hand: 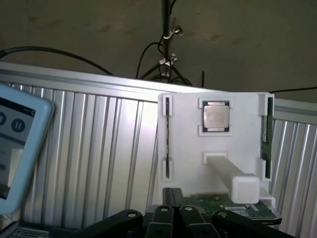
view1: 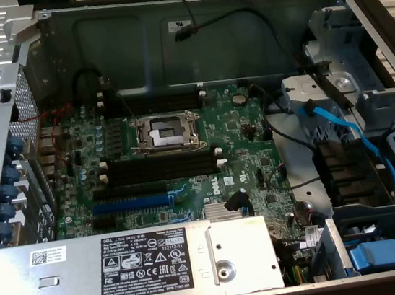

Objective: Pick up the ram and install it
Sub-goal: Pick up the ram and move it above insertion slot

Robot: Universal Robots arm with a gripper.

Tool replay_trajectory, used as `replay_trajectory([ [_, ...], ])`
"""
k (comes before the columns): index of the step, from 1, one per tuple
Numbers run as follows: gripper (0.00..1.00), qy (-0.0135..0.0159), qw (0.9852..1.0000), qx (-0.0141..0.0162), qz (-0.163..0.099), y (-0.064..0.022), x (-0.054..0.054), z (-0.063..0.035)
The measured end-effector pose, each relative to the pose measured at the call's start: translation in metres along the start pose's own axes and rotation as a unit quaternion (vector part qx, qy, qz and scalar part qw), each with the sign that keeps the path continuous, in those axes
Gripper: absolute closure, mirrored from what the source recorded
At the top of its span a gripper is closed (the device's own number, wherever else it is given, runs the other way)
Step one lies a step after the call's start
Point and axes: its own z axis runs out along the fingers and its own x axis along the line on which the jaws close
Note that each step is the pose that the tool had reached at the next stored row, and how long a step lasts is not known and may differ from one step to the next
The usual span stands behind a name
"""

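In the exterior view an opened desktop computer case (view1: 188, 18) is being shown from above, with its green motherboard (view1: 247, 134) lying exposed. In the middle of that frame the open processor socket (view1: 166, 131) is being framed by black memory slots (view1: 160, 168), and every one of these is being seen bare, with no stick seated. Below them, toward the exterior view's left, the blue expansion slot (view1: 132, 203) is likewise being left unoccupied, and the labelled power supply (view1: 154, 262) is being seen along the lower edge.

In the wrist view a white holder (hand: 188, 148) is being seen resting on a ribbed aluminium surface (hand: 99, 148). A processor (hand: 216, 116) is being kept in a pocket of it, and the ram (hand: 267, 131) is being held edge-on in the side slot just beside that pocket. The gripper (hand: 173, 198) is being kept fully closed, its black fingers (hand: 167, 208) pressed together with nothing between them, near the holder's closest edge and apart from the ram. Just behind the fingers another green board (hand: 213, 201) with a pale label is being partly hidden by the holder's white peg (hand: 242, 186); it may be a second stick, but that cannot be told.

The task is being judged as barely begun: the ram is not yet gripped, and the pick-up, the carry and the seating in a slot are all being left to do.
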Motion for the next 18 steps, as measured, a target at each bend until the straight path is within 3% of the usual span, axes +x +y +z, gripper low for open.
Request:
replay_trajectory([
  [9, 0.9, -0.0018, 1.0, -0.0002, -0.003, 0.005, -0.005, 0.0143],
  [18, 0.9, -0.0087, 0.9999, -0.0096, -0.003, 0.0091, -0.008, 0.021],
])
